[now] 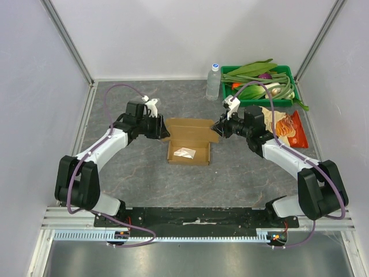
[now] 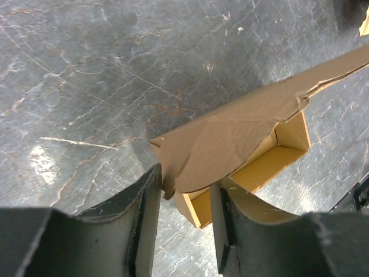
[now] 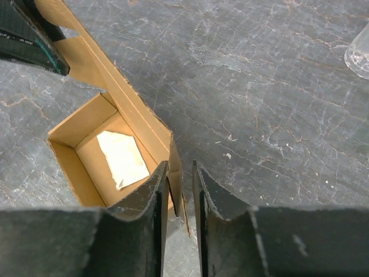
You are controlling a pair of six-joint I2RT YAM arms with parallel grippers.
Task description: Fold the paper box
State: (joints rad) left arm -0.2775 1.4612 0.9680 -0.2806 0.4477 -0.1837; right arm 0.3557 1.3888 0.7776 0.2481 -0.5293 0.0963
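Note:
The paper box [image 1: 188,151] sits in the middle of the table as a brown carton, open at the top, its lid [image 1: 190,127] lying back toward the far side. My left gripper [image 1: 164,130] is at the lid's left end. In the left wrist view its jaws [image 2: 185,178] stand open with the lid's corner flap [image 2: 230,138] reaching between them. My right gripper [image 1: 216,129] is at the lid's right end. Its jaws [image 3: 180,167] are slightly open, with a side flap [image 3: 176,173] standing in the narrow gap against the left finger.
A white paper scrap [image 3: 121,157] lies inside the carton. A glossy snack bag [image 1: 286,128] lies beside the right arm. A water bottle [image 1: 213,81] and a green tray [image 1: 288,70] of vegetables stand at the back right. White walls close in three sides.

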